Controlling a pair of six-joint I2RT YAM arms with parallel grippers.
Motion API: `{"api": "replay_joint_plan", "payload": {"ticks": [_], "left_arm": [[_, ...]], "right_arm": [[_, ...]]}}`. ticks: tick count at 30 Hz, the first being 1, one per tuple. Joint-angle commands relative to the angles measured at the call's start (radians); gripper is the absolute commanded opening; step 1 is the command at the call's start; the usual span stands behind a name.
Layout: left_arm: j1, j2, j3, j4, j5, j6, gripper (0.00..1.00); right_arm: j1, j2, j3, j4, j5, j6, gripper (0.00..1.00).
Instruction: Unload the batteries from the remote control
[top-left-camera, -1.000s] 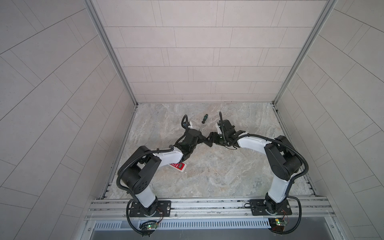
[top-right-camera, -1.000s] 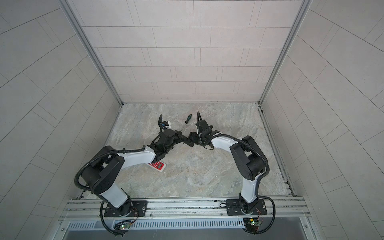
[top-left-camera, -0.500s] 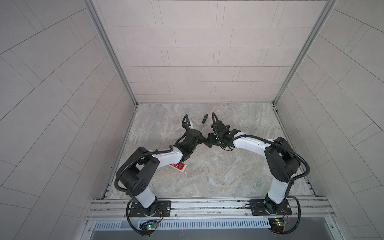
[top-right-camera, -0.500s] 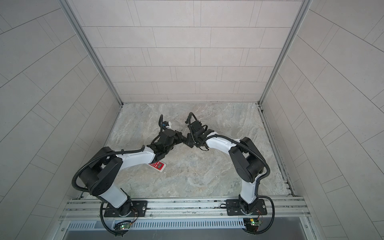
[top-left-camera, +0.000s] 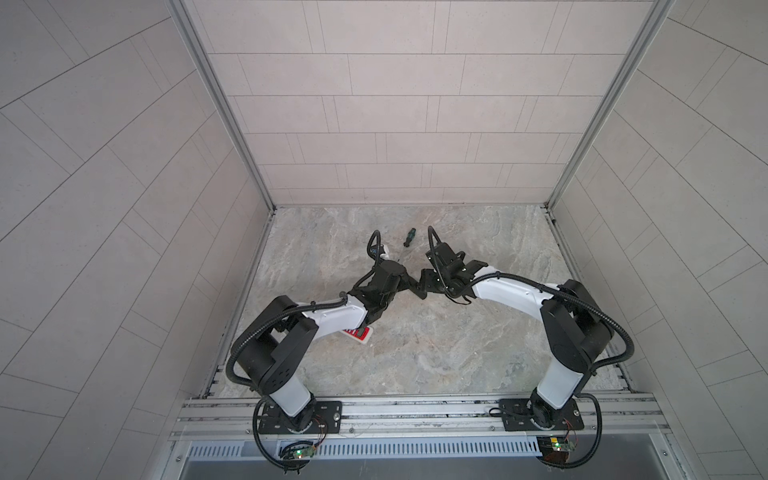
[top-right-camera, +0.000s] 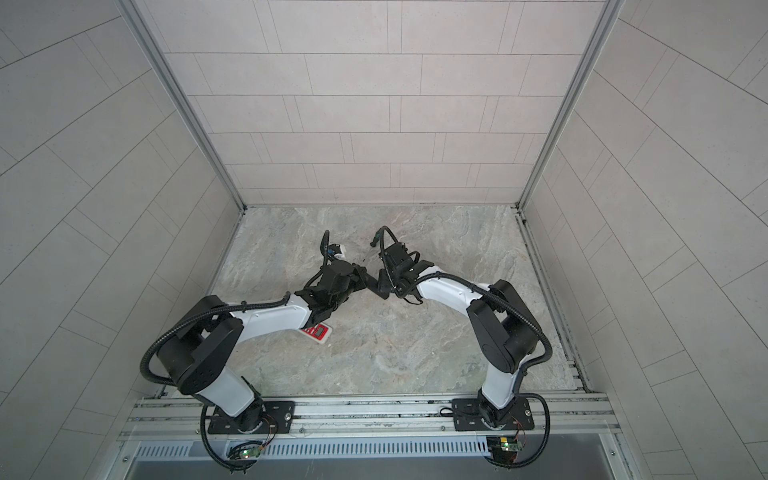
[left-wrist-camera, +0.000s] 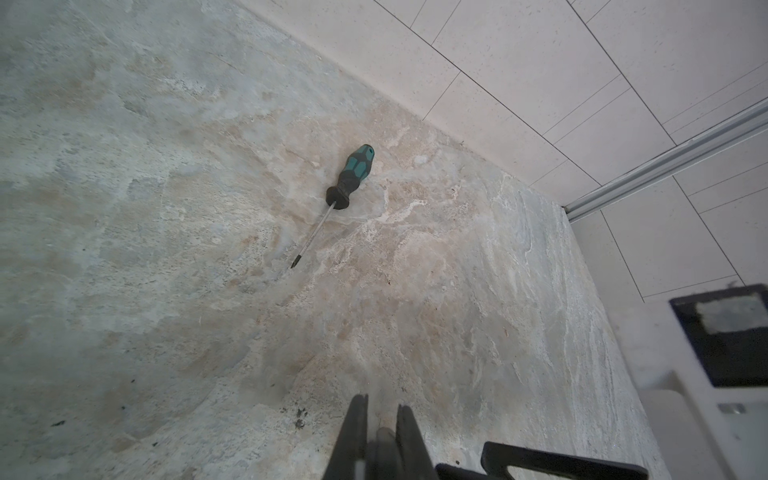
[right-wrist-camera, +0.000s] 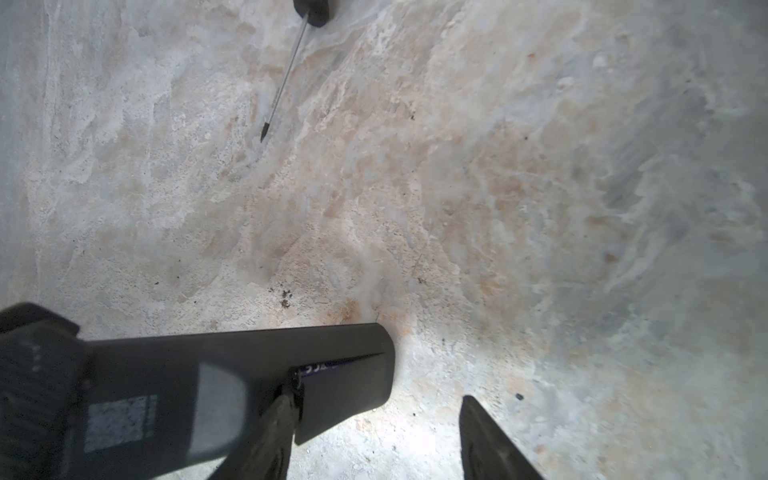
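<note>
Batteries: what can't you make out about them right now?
- Right wrist view: only a purple sliver shows in the slit of the black remote. The casing hides the rest, so it is unclear whether this is a battery.
- Both top views: that slit is too small to see.
- Left wrist view: what the shut left pincer grips, if anything, is dark and cut off by the frame edge.

legible text: none | purple strip (right-wrist-camera: 328, 367) in black remote (right-wrist-camera: 232, 349): lettering blurred

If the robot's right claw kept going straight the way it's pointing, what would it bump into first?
The tip of the left gripper. It lies across the gap of the open right gripper, and one finger seems to touch it, though depth is hard to judge.
</note>
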Motion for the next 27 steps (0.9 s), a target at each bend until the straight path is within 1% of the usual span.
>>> {"api": "replay_joint_plan", "payload": {"ticks": [1,6,10,15,18,24,27], "left_arm": [[0.003,-0.001,-0.021,-0.148,-0.072,0.046,0.0],[0.005,-0.002,-0.023,-0.146,-0.077,0.046,0.0],[0.014,-0.013,-0.034,-0.14,-0.075,0.047,0.0],[0.039,-0.029,-0.055,-0.125,-0.044,0.051,0.0],[0.058,-0.036,-0.071,-0.106,-0.003,0.055,0.0],[0.077,-0.038,-0.106,-0.07,0.066,0.049,0.0],[0.081,-0.028,-0.112,-0.051,0.118,0.037,0.0]], "right_arm": [[-0.012,-0.034,-0.032,-0.09,0.046,-0.022,0.65],[-0.013,-0.078,-0.049,-0.078,0.03,-0.035,0.66],[-0.025,-0.149,-0.09,-0.059,0.036,-0.046,0.68],[-0.07,-0.212,-0.149,-0.02,0.026,-0.077,0.71],[-0.104,-0.231,-0.196,0.032,0.0,-0.097,0.72],[-0.136,-0.195,-0.215,0.089,-0.056,-0.145,0.73],[-0.16,-0.168,-0.23,0.134,-0.125,-0.138,0.73]]}}
